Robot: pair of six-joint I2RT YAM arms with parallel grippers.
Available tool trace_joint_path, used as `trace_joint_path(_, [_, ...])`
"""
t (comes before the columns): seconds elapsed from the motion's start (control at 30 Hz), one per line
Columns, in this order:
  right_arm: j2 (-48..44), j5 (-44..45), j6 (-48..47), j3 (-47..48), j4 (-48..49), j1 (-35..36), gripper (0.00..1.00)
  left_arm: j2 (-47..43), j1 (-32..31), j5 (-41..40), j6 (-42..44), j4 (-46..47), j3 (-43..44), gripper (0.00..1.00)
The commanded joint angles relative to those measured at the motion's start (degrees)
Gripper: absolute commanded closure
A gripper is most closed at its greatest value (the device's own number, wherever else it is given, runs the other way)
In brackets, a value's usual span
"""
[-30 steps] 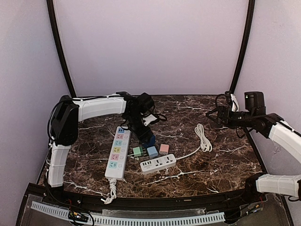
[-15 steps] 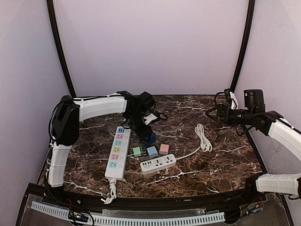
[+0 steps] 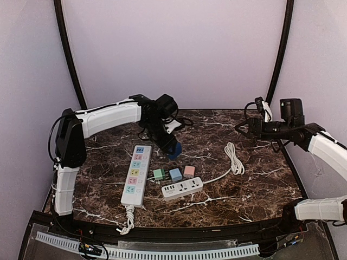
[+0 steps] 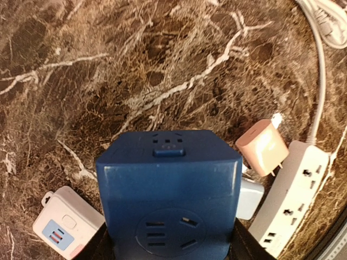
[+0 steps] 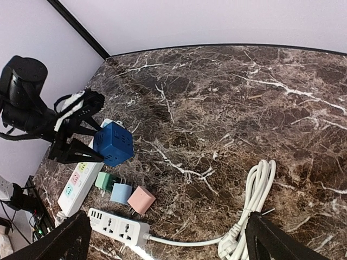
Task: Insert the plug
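Cube, dark blue, the plug in hand, is clamped in the left gripper, jaws closed on two opposite sides. It is held off the table, just past the far end of the long strip and to its right in the top view. Right gripper hangs well right of the long strip, jaws spread wide, nothing in them. Step looks like carrying the cube to a socket; insertion not yet done. To do it well: bring the cube over a free socket on the long strip, square its faces to the strip's edges, keep it level, come straight down, and press only once prongs meet slots. Prongs show in no view, so which face carries them can't be told. Tilt under the push is a likely risk, so go slow. Mind the green plug, light-blue plug and pink plug lying just right of the long strip, with the short strip beside them. Left wrist view alone shows the cube's socket holes close up and the finger edges at its sides. Right wrist view shows the cube side-on, apart from the table. Only the top view shows the whole long strip and both arms.
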Motion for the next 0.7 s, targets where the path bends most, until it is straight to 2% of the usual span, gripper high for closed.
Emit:
trace_joint_path(0.0, [0.3,-3.8,-5.5,2.3,3.7,0.3,0.01,-7.0,-0.2,3.9,-3.9,-3.2,3.3,0.99])
trace_joint_path(0.17, [-1.2,-8.1,-7.9,0.6,8.3,0.3,0.01,-10.2,-0.2,11.1,-6.5,-1.6,1.4,0.99])
trace_joint_path(0.43, [-4.3,-18.1,-6.9,-3.5,11.8,0.9,0.01,-17.5,-0.2,23.2,-8.8,8.9,-6.2,0.99])
trace_joint_path(0.67, [-5.9,-18.6,-2.7,-5.2,12.6,3.2,0.01,-17.5,-0.1,33.7,-9.4,8.1,-7.9,0.99])
